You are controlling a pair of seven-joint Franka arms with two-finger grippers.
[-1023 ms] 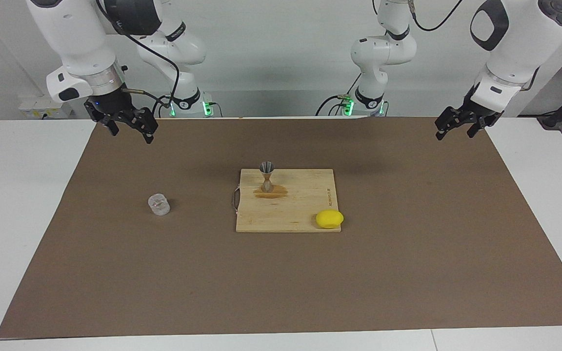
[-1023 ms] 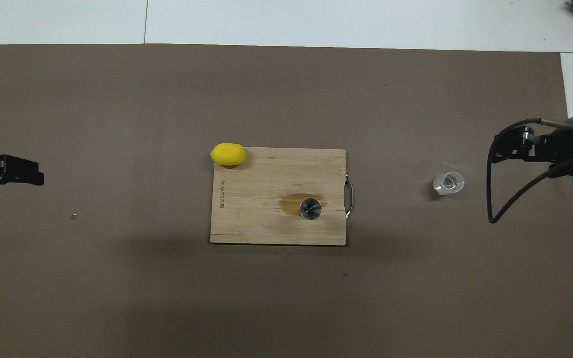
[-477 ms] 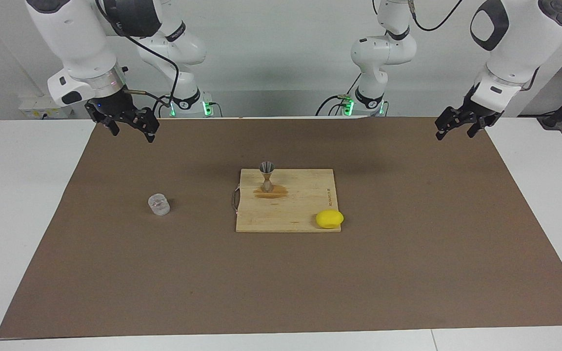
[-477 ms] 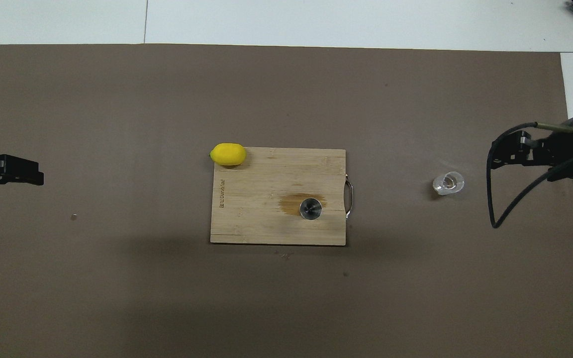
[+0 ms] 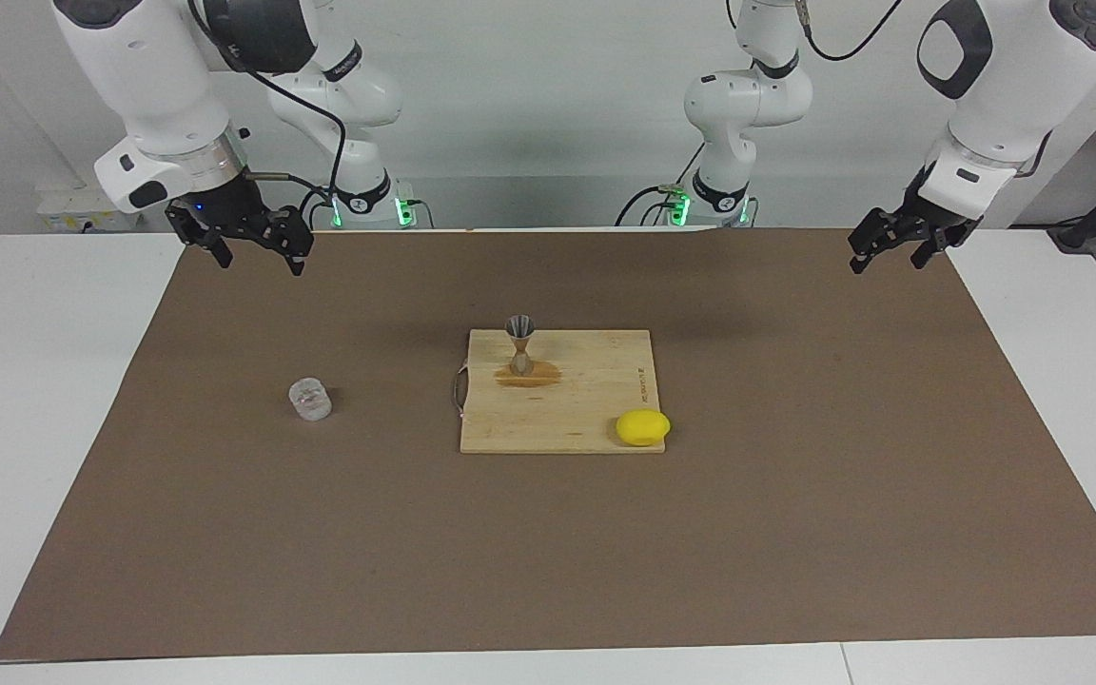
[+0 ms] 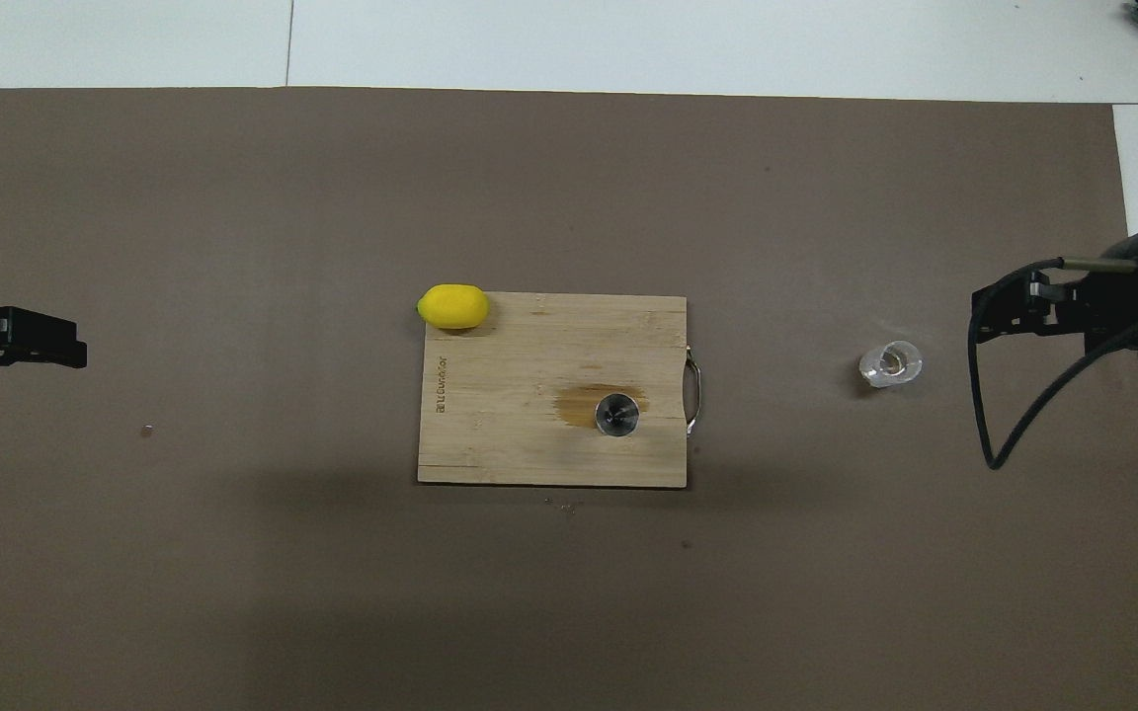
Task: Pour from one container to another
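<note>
In the overhead view the left end effector point(image 6: 11, 341) is cut off by the picture's edge, and only part of the right arm shows. The printed lettering on the wooden cutting board point(image 6: 529, 336) is too small to read. Whether the clear glass cup point(image 6: 891, 363) holds anything cannot be told.

Open mat point(image 5: 795, 495) all round the glass cup point(image 5: 310, 400); jigger point(image 5: 520, 344) on cutting board point(image 5: 557, 419), lemon point(image 5: 643, 427) well apart.
</note>
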